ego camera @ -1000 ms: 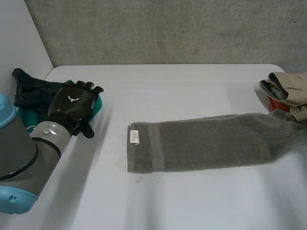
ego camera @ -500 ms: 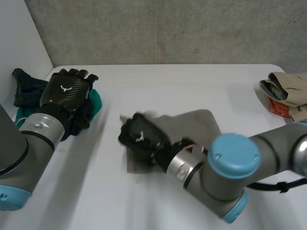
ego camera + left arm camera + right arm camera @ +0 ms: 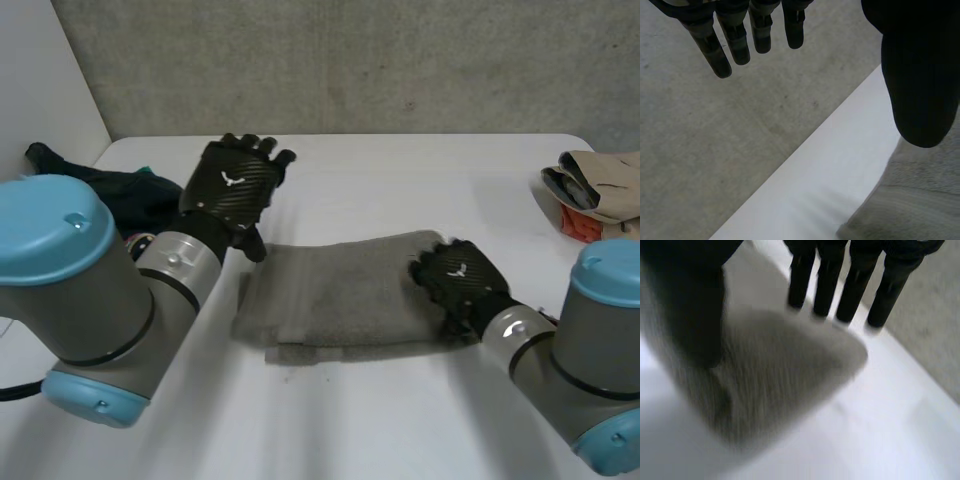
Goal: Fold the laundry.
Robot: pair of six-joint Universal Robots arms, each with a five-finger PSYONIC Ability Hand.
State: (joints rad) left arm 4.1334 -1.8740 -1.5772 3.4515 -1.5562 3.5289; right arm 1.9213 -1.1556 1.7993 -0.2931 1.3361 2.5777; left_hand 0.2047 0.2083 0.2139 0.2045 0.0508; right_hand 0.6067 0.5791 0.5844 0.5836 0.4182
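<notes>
Towel of grey terry cloth (image 3: 340, 295), folded into a short thick rectangle, lies at the middle of the white table (image 3: 400, 165), with a dark navy and teal heap of clothes (image 3: 110, 188) at the table's ten o'clock edge and a beige and orange heap of clothes (image 3: 600, 185) at its two o'clock edge. The left hand (image 3: 232, 185) hangs at the towel's ten o'clock corner, fingers straight and apart from the thumb, holding nothing. The right hand (image 3: 460, 280) is over the towel's three o'clock end, fingers straight, thumb spread wide, not clamped on the cloth.
</notes>
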